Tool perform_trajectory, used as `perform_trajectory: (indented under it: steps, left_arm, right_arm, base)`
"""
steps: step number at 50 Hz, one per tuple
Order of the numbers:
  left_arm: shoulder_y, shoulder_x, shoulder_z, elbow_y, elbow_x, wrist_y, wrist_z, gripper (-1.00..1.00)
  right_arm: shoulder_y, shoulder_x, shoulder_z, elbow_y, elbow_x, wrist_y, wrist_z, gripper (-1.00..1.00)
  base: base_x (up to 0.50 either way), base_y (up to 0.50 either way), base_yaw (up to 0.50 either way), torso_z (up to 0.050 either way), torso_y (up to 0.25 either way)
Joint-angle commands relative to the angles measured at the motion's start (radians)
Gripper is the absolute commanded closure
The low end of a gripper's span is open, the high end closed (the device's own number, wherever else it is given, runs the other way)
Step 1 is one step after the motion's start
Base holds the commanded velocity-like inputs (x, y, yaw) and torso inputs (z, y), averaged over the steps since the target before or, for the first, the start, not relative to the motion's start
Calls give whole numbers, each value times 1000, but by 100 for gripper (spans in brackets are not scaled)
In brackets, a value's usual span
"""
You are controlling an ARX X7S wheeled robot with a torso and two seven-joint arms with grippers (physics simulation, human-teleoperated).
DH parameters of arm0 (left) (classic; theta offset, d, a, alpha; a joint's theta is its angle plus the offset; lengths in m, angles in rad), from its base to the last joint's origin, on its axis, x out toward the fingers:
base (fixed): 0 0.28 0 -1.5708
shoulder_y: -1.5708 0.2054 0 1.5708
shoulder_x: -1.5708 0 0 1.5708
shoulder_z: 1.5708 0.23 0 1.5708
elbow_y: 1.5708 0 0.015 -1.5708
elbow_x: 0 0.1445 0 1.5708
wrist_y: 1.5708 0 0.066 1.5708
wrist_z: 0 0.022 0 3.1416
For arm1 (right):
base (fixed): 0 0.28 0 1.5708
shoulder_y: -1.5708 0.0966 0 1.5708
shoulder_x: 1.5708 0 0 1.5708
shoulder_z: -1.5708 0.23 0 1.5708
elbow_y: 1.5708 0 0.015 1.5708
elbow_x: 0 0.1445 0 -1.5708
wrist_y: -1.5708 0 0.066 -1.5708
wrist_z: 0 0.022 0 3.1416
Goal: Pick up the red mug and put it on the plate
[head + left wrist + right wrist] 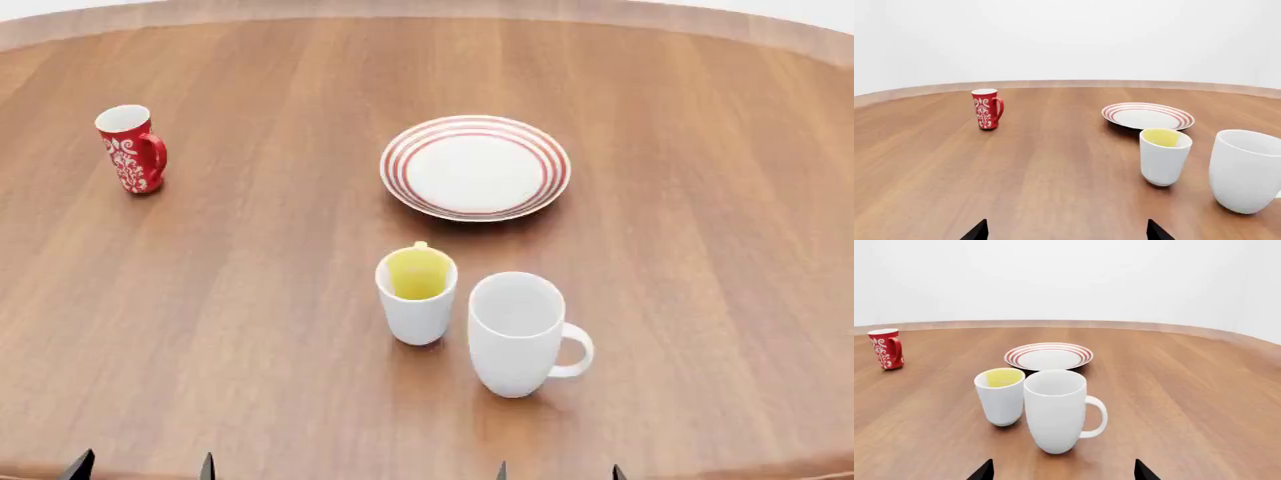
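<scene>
Standing alone, red mug (131, 147) near table edge (400, 8)

Red mug (131, 148) stood upright at far left of table (267, 300), bare wood all round it; nothing betw. it and left gripper (140, 466) at near edge. Plate (475, 167) lay mid-table, well apart from the mug, open wood betw. them. Two obstacles just in front of the plate on the near side: yellow-lined white mug (416, 295) and larger white mug (521, 333), almost touching. Both sat in line betw. right gripper (558, 470) and plate.
</scene>
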Motion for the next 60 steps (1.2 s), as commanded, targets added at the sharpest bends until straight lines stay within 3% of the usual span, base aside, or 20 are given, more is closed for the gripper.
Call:
perform_trajectory:
  steps: [1,17,24,33,44,52,54,60]
  left_arm:
    - [1,-17,17,-1,-16,7,-17,-100]
    - [-22,-62,59,34,-56,-48,-63,-100]
    - [-161,-105,63,314,-131,-414,-37,-100]
    - [-343,-132,73,422,-130,-615,-64,-100]
    - [-339,-142,88,431,-129,-602,-74,-100]
    - [-346,-147,86,418,-140,-595,-77,-100]
    - [-350,-150,85,412,-141,-594,-78,-100]
    - [-352,-154,91,406,-143,-584,-80,-100]
  right_arm:
    - [-2,17,-20,15,3,-22,27,-100]
    - [-3,67,-56,-71,59,58,57,-100]
    - [115,142,-8,-433,299,542,0,-100]
    - [376,200,-12,-542,295,853,93,-100]
    - [452,202,18,-519,314,904,110,-100]
    - [712,233,122,-331,282,1034,204,-100]
    - [736,271,79,-303,213,1000,247,-100]
    - [812,291,123,-217,233,1029,232,-100]
  base:
    - [0,0,0,0,0]
    - [0,0,0,0,0]
    - [0,0,0,0,0]
    - [0,0,0,0,0]
    - [0,0,0,0,0]
    - [0,0,0,0,0]
    - [0,0,0,0,0]
    - [33,0,0,0,0]
